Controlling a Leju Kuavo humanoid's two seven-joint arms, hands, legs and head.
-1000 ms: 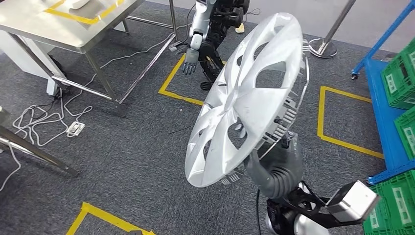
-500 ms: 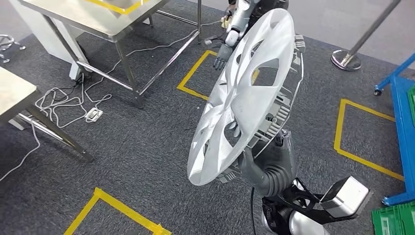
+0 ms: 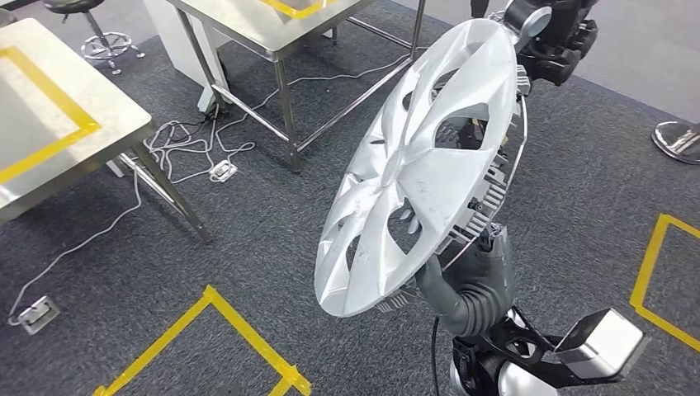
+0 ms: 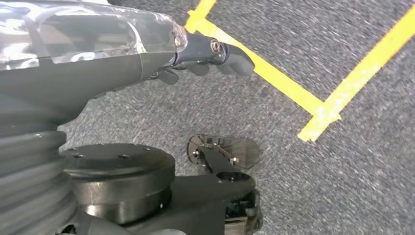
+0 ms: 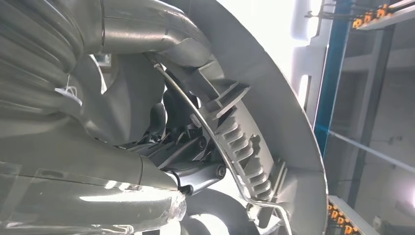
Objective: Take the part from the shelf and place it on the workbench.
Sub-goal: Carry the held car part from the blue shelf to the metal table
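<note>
My right hand [image 3: 462, 285] grips the silver wheel cover [image 3: 421, 165] at its lower rim, fingers hooked in behind among the clips and wire ring, and holds it up on edge, tilted, above the grey carpet [image 3: 248, 247]. 2 steel workbenches [image 3: 49, 124] stand well apart from it, ahead and to my left, with white cables [image 3: 177, 140] trailing under them. Yellow tape [image 3: 210, 301] marks squares on the floor. My left hand [image 4: 210, 54] hangs over the carpet, fingers open and holding nothing.
</note>
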